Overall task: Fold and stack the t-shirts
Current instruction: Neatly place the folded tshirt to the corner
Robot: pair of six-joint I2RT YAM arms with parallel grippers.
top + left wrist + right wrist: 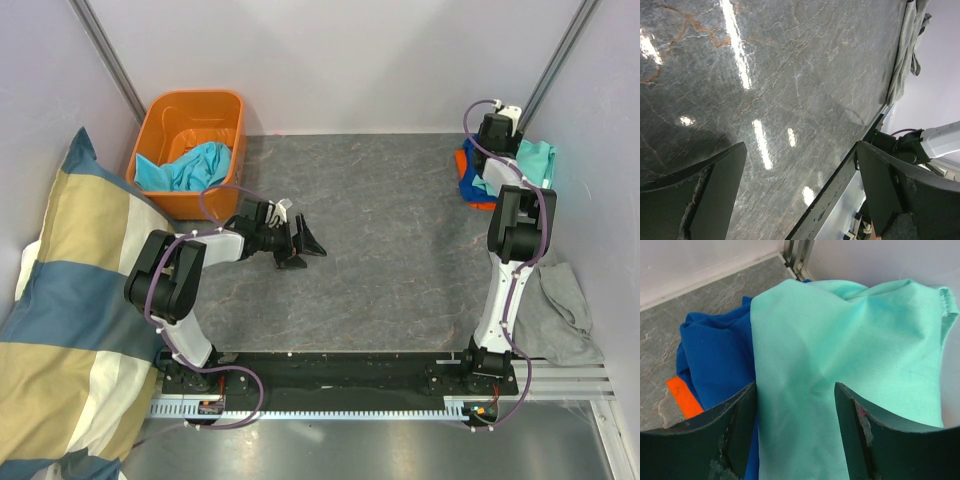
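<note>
Right fingers [737,430] parted over the t-shirt stack

The right gripper [795,440] stands apart, gripping nothing, straddling the mint-teal t-shirt [850,340]. That shirt lies on the royal blue t-shirt [710,350], with the orange t-shirt [682,395] showing at its edge, in the table's [400,260] far right corner. The left gripper [300,245] hangs wide open and empty above the table. Turquoise t-shirts [195,165] sit in the orange bin [190,105].
</note>
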